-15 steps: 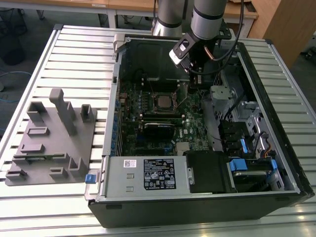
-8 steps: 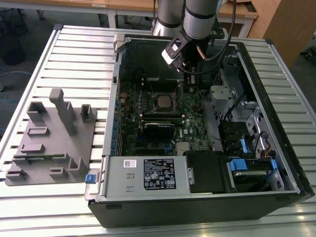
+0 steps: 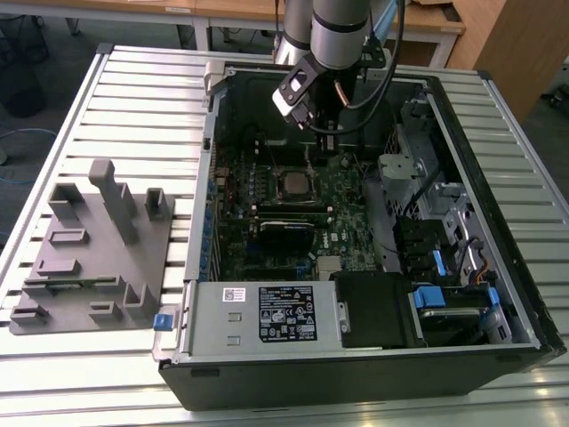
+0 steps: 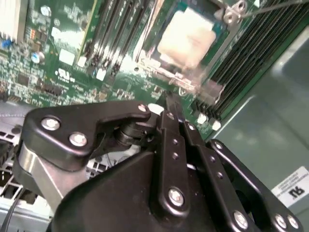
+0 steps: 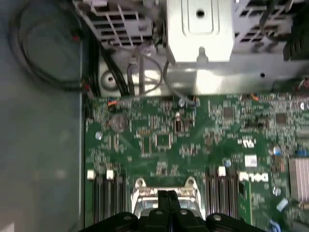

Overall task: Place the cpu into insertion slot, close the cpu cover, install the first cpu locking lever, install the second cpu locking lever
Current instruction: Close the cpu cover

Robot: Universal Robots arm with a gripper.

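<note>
Slatted metal table lay under everything, with the open case on it and a grey fixture just beside the case on the exterior view's left. Nearest in that view, the power supply sat against the case's front wall. Beyond it the green board covered the case floor.

The cpu sat in the slot near the board's middle, with 1 dull silvery face turned up. In the second wrist view the cpu showed pale and square, and the cover lay as a silvery frame round it. Whether that cover was locked down I could not tell.

My gripper hung over the board, just past the slot. In both wrist views my gripper had its 2 fingers pressed together, clenched on nothing. Its tips stood close to the cover's edge, and I could not tell whether they touched it. The board spread out beyond the tips in the first wrist view.

Farther back my arm rose out of the case, and wooden desks stood behind the table.
</note>
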